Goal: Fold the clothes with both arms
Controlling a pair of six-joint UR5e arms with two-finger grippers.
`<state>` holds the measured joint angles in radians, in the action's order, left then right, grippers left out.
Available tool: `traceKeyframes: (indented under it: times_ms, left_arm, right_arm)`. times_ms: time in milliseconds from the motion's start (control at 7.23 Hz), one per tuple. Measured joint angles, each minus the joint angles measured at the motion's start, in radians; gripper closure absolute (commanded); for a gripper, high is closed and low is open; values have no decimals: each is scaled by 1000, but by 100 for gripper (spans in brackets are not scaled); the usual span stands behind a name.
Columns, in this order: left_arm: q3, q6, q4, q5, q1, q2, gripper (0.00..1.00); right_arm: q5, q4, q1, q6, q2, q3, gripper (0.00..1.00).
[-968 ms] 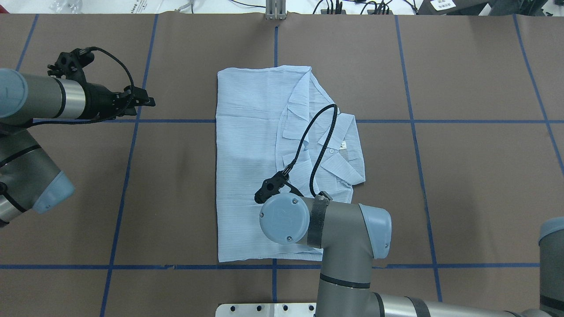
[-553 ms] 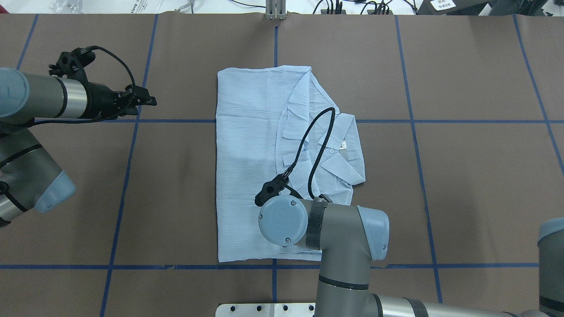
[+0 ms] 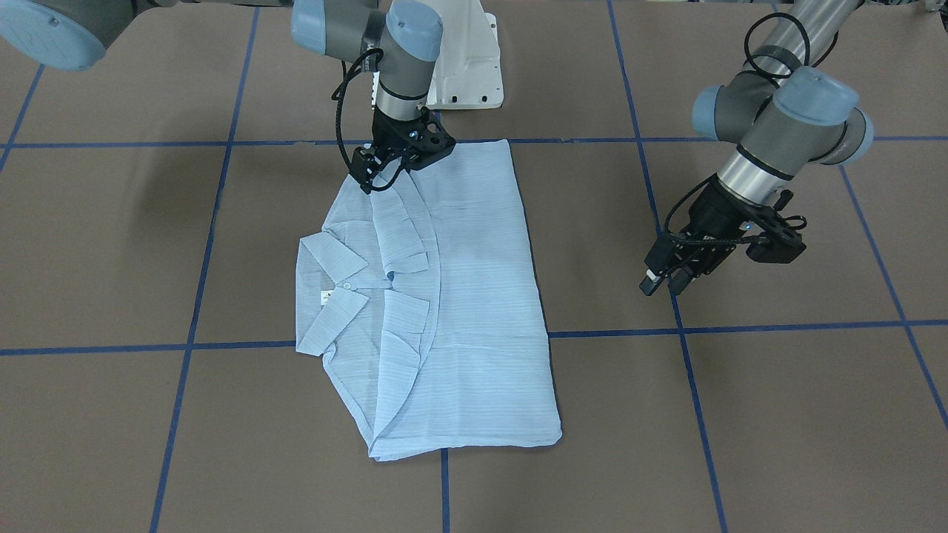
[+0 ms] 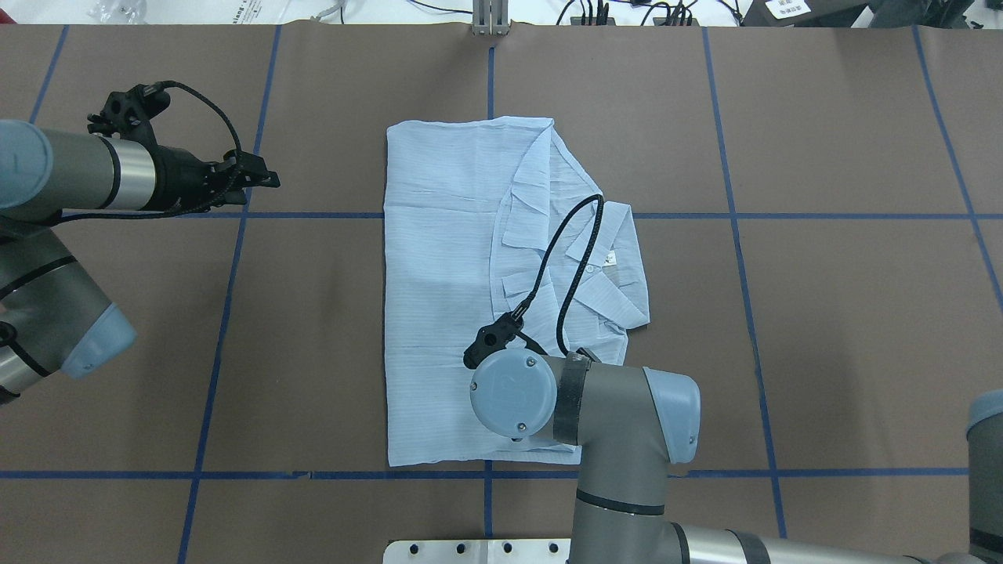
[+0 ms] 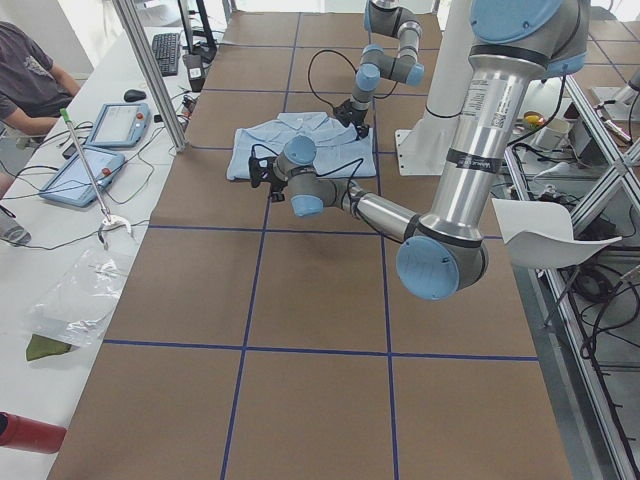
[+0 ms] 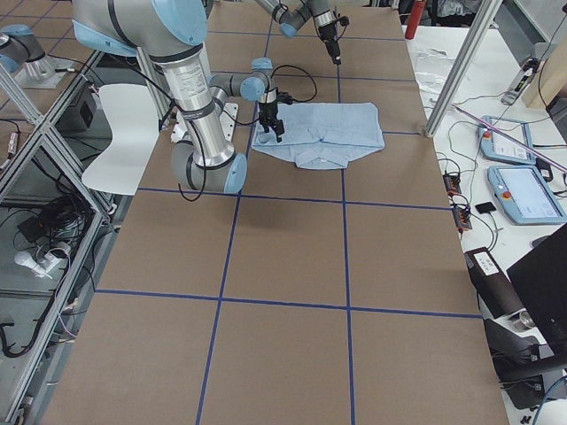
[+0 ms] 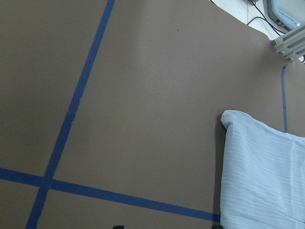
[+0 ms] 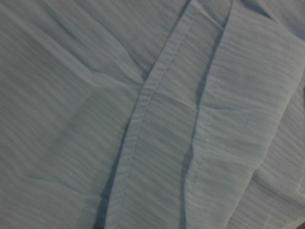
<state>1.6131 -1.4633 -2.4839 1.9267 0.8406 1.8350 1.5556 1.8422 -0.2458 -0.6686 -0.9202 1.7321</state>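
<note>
The pale-blue shirt point(image 3: 474, 296) lies folded flat in the table's middle, its collar point(image 3: 333, 274) and neck tag facing up on the side toward my right arm. It also shows in the overhead view as the shirt point(image 4: 439, 274). My right gripper point(image 3: 404, 159) points straight down onto the shirt's robot-side end. Its wrist hides it from above, and its camera sees only fabric point(image 8: 152, 114), but it is open and holding nothing. My left gripper point(image 3: 663, 285) hovers over bare table, well to the shirt's side, open and holding nothing. The same left gripper point(image 4: 270, 180) shows from above.
The white pedestal base point(image 3: 466, 66) stands at the robot's edge behind the shirt. Blue tape lines point(image 4: 227, 313) cross the brown table cover. A metal post point(image 4: 490, 19) stands at the far edge. A person point(image 5: 30, 80) sits by tablets point(image 5: 120, 125) beyond that edge.
My right wrist has shifted slightly to the right and toward the robot over the shirt. The left arm has barely moved. The shirt lies as before.
</note>
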Motion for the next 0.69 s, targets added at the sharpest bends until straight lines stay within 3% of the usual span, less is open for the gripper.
traceKeyframes:
  times_ms: [691]
  left_arm:
    - [24, -20, 3, 0, 2, -2, 31]
  right_arm:
    - [13, 61, -31, 56, -142, 134, 0]
